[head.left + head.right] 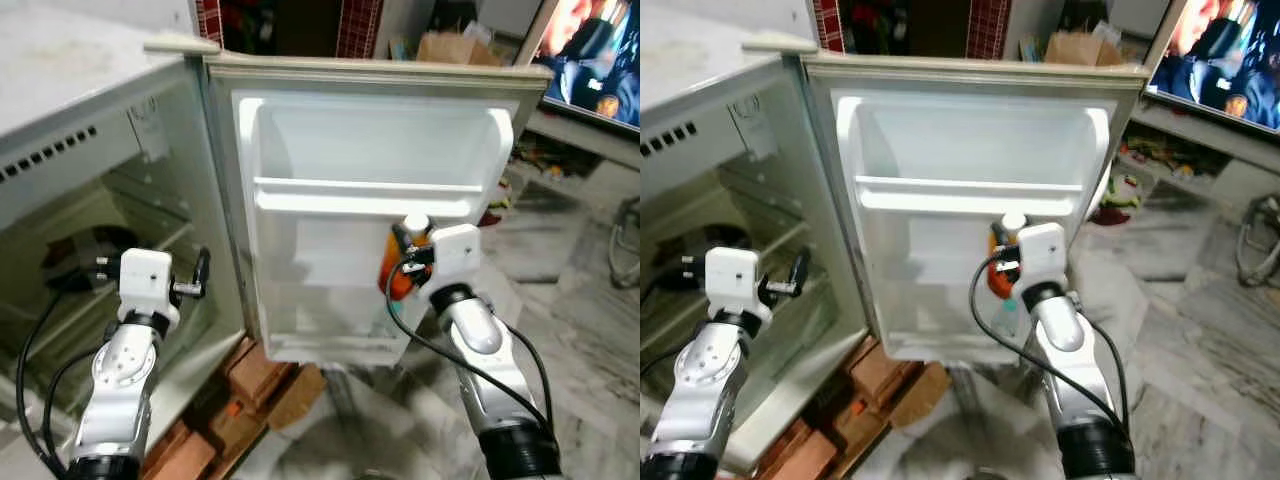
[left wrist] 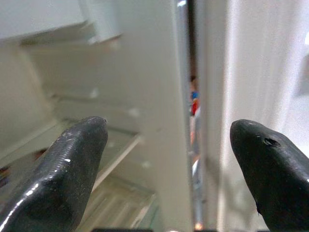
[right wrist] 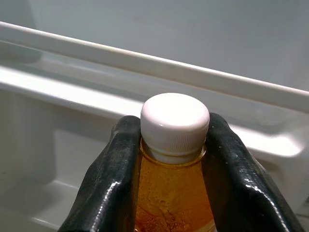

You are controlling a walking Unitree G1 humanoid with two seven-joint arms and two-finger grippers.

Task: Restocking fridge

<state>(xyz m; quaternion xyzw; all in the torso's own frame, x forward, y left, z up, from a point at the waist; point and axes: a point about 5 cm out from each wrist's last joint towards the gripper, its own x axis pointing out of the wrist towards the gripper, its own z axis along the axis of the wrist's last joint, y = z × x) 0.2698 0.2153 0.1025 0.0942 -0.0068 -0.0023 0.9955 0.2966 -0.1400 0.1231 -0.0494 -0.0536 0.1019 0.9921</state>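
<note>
My right pincer [image 3: 174,159] has glossy black fingers. The bottle [image 3: 173,203] it grips holds amber-orange liquid under a white ribbed cap [image 3: 175,121]. The fridge door [image 1: 300,270] at frame centre is plain white inside. Bricks [image 1: 255,375] at lower centre are reddish-brown.

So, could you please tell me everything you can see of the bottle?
The bottle is clear, seemingly plastic, holding orange liquid, with a ribbed white cap. It stands upright, pinched at the neck between the right pincer's black fingers, in front of the open fridge door, just below its upper shelf. Its base is hidden.
</note>
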